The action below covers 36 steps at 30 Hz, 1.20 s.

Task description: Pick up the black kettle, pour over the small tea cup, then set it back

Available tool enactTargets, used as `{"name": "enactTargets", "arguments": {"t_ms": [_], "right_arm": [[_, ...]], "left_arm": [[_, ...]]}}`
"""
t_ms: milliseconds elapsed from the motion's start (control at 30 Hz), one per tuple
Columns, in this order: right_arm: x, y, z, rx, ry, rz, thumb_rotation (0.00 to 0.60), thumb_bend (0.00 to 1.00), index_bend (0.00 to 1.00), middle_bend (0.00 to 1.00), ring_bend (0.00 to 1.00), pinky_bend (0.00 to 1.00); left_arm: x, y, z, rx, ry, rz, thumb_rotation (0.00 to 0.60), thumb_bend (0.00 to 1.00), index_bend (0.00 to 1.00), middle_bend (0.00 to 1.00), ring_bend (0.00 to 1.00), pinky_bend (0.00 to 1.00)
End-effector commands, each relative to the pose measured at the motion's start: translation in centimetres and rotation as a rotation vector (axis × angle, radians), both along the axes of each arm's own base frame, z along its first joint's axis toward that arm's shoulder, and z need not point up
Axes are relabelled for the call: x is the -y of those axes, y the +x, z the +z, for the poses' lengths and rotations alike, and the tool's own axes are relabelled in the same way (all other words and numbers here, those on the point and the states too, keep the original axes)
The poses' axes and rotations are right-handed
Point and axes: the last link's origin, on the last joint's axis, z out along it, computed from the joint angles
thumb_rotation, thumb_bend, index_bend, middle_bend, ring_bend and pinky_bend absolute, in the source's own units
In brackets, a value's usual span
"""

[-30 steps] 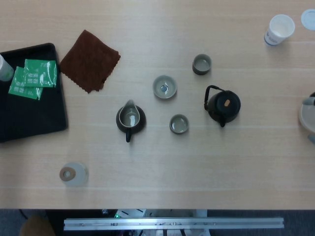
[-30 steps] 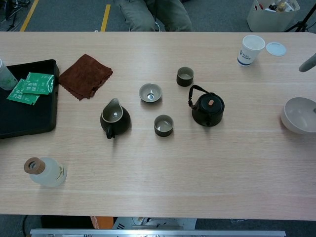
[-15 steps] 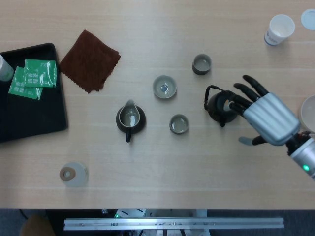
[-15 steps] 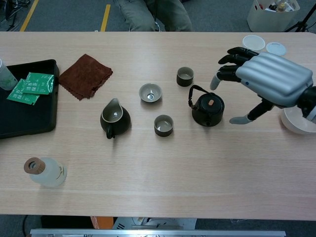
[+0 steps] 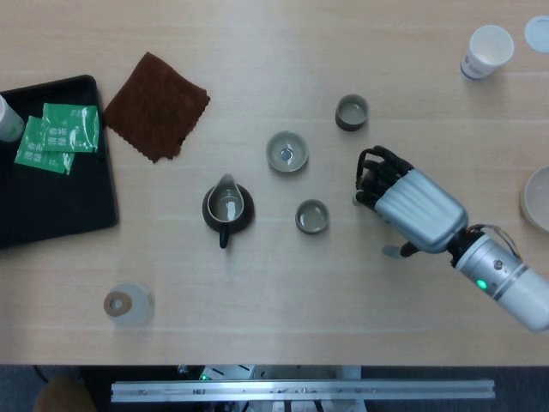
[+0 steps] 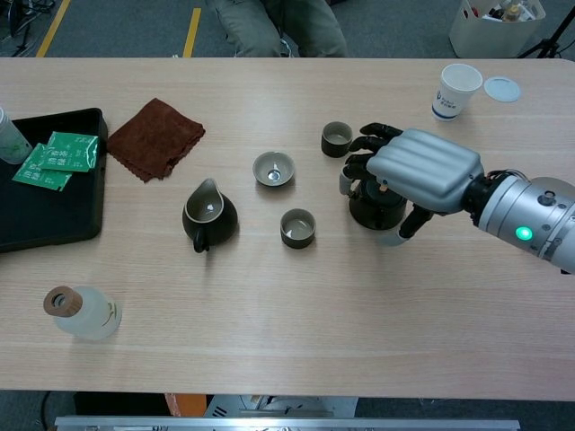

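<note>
Now, from the left, a small tea cup (image 6: 297,227) is seen near table centre; just right of it the black kettle (image 6: 373,208) is covered by the right hand (image 6: 418,169), fingers curled over its handle, grip unconfirmed.

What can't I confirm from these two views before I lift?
- Whether the fingers have closed on the black kettle's handle: the right hand covers it in the chest view and hides nearly the whole kettle in the head view.
- Left hand: in neither view.
- Liquid in the small tea cup: too small to tell.
- Bottle on the tray: cut by the left edge.
</note>
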Motion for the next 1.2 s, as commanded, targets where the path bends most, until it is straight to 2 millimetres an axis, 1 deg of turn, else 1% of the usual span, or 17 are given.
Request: {"name": "enactTargets", "arguments": {"t_ms": [33,367,633,967,1200], "right_arm": [[-0.2,-0.2,-0.4,-0.016,0.013,-0.001,0.496,0.0,0.32,0.33,0.13,0.0],[-0.5,-0.5,-2.3,-0.043,0.05,0.001,0.496,0.0,0.32,0.33,0.13,0.0],[0.4,-0.9,-3.2,-0.057,0.03,-0.022,0.497,0.0,0.32,0.33,0.13,0.0],[1.6,-1.5,-3.2,-0.067,-0.013,-0.052,0.496,0.0,0.32,0.33,0.13,0.0],[2.6,-2.4,-2.3,-0.074,-0.062,-0.096,0.496,0.0,0.32,0.33,0.13,0.0]], "left_arm": [[0.0,0.0,0.0,0.001,-0.001,0.0,0.6,0.36,0.16,0.1,0.03,0.05],[0.3,-0.3,0.0,0.003,0.002,0.005,0.6,0.36,0.16,0.1,0.03,0.05],[0.5,-0.5,0.1,0.006,0.005,0.01,0.6,0.36,0.16,0.1,0.03,0.05],[0.3,-0.5,0.1,0.007,0.0,0.007,0.6,0.36,0.16,0.1,0.03,0.05],[0.1,-0.7,-0.2,0.012,-0.011,0.005,0.6,0.36,0.16,0.1,0.03,0.05]]}}
